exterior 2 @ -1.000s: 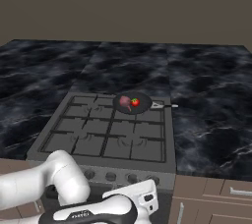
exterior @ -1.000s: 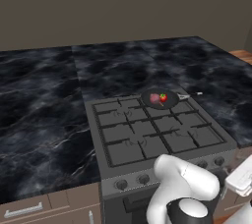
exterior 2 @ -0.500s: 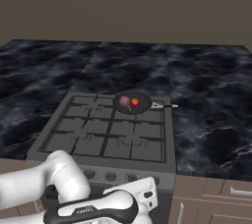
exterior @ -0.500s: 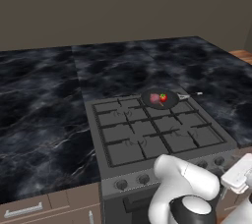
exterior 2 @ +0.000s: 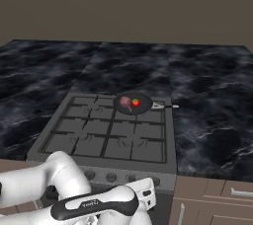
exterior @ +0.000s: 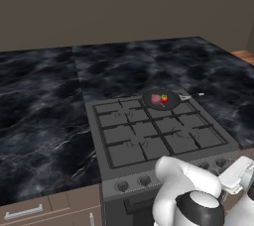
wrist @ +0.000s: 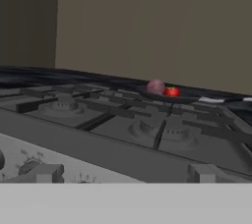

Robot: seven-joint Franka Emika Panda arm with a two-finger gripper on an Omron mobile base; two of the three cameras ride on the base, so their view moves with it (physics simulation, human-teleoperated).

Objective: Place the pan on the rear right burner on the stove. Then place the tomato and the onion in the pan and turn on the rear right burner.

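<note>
The dark pan (exterior: 168,105) sits on the stove's (exterior: 149,138) rear right burner, its thin handle pointing right. In it lie the bright red tomato (exterior: 164,99) and the dull pinkish onion (exterior: 156,99), side by side. The right base view shows the same pan (exterior 2: 141,109), tomato (exterior 2: 135,103) and onion (exterior 2: 125,102). My gripper (exterior: 238,173) hangs low in front of the stove's right front edge, at knob height. From the hand view I look across the grates at the onion (wrist: 155,87) and tomato (wrist: 171,91); nothing sits between the fingers, which stand open.
Knobs (wrist: 47,173) line the stove's front panel close below the hand camera, another (wrist: 204,173) to the right. Black marble counter (exterior: 44,111) spreads on both sides. Drawers (exterior 2: 222,194) sit under the right counter. A brown wall stands behind.
The hand has crept slightly up and in toward the stove's front. Pan, tomato and onion have not moved.
</note>
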